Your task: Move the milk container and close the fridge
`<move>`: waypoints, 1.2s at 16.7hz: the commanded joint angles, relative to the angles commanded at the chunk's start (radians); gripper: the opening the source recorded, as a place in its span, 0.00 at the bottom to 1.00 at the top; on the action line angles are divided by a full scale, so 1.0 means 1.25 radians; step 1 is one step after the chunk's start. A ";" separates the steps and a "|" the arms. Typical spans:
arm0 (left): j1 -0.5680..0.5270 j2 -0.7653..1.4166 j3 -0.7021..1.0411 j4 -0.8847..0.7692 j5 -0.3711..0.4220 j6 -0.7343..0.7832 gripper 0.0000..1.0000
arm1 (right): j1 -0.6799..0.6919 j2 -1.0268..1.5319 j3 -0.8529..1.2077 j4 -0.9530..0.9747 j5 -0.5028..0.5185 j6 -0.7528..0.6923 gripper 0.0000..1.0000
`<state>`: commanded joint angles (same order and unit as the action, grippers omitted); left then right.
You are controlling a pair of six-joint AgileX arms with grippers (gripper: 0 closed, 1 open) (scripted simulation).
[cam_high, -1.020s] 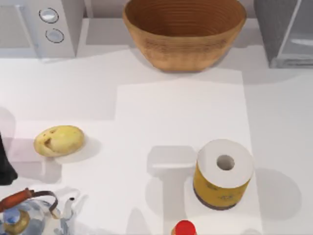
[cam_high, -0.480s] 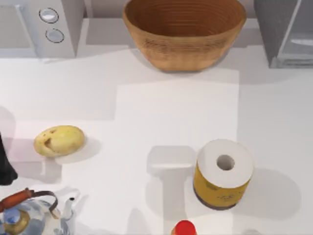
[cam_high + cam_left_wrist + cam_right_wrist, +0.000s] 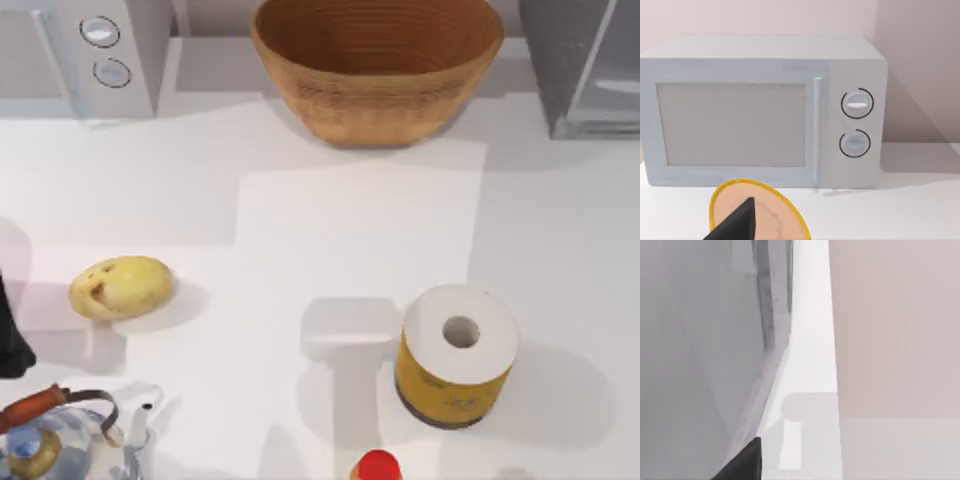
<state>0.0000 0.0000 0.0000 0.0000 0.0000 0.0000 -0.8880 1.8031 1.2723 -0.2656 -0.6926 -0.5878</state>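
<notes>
Fridge (image 3: pixel 590 65) stands at the top view's far right corner: speckled dark-grey side, pale door face flat against the body, so the door looks shut. Right wrist view looks close along a grey fridge wall (image 3: pixel 695 340), with a darker vertical seam beside it and white tabletop beyond.

Milk container: cannot place it from these views; it is not among the things standing on the open table. Judgement: either it is already moved, or it is hidden inside or behind the fridge.

Right gripper (image 3: pixel 742 462): 1 dark fingertip visible at the frame edge, right up by the fridge wall. Cannot tell whether the fingers are spread or closed, nor whether anything is held.

Left gripper (image 3: pixel 737 225): 1 dark fingertip over a yellow-rimmed plate (image 3: pixel 777 210), facing the microwave (image 3: pixel 760 110) with 2 round knobs. Finger spread: cannot tell. A dark bit of the left arm (image 3: pixel 10 340) sits at the table's left edge, apparently parked.

Round about: wooden bowl (image 3: pixel 377 62) at the far middle, paper roll (image 3: pixel 457 355) near right, red cap (image 3: pixel 378 467) just beside it at the near edge, potato (image 3: pixel 121 287) at left, kettle (image 3: pixel 55 440) in the near left corner.

Step in hand, as judged: right arm working at the fridge, likely the door-opening part. Next move calls for catching the door's free edge, then a steady pull along the hinge arc until it opens.
</notes>
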 joint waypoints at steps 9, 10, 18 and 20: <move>0.000 0.000 0.000 0.000 0.000 0.000 1.00 | 0.328 -0.073 -0.107 0.120 0.261 0.221 1.00; 0.000 0.000 0.000 0.000 0.000 0.000 1.00 | 0.367 -0.078 -0.122 0.129 0.286 0.243 1.00; 0.000 0.000 0.000 0.000 0.000 0.000 1.00 | 0.682 -0.154 -0.220 0.244 0.525 0.448 1.00; 0.000 0.000 0.000 0.000 0.000 0.000 1.00 | 0.688 -0.159 -0.224 0.250 0.531 0.454 1.00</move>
<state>0.0000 0.0000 0.0000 0.0000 0.0000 0.0000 -0.0276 1.6049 0.9919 0.0466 -0.0286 -0.0200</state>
